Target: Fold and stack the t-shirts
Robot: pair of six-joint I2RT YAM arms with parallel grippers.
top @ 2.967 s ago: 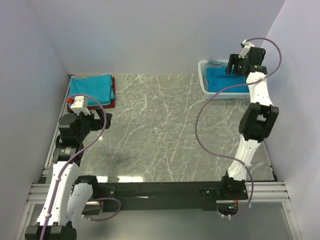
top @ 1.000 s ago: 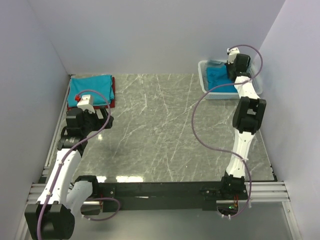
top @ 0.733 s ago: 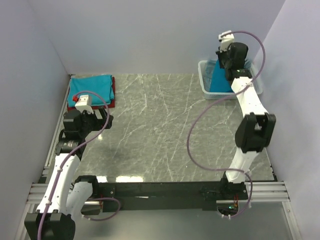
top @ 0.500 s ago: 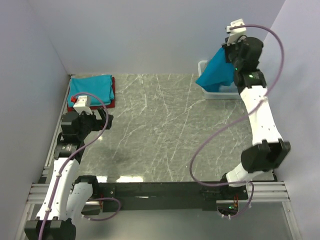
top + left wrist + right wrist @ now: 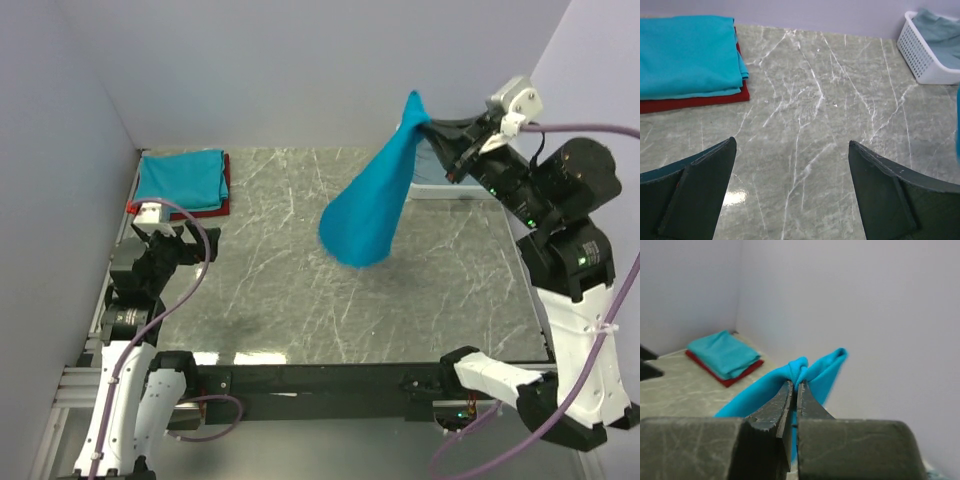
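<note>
A teal-blue t-shirt [image 5: 368,205] hangs in the air over the table's middle right, pinched at its top by my right gripper [image 5: 424,122], which is shut on a bunched fold [image 5: 801,371]. Its loose lower end swings out to the left above the marble. At the far left corner lies a folded teal-blue t-shirt [image 5: 181,177] on top of a folded dark red one [image 5: 212,209]; both also show in the left wrist view [image 5: 687,55]. My left gripper [image 5: 792,150] stands wide open over bare table, near the left edge, with nothing between its fingers.
A white lattice basket [image 5: 927,60] with more teal cloth in it stands at the far right corner, partly hidden behind the right arm in the top view. Walls close in the table on the left, back and right.
My right gripper has lifted the teal-blue t-shirt out of the basket and swung it up and leftward over the table. The left arm has drawn back slightly, still open.
</note>
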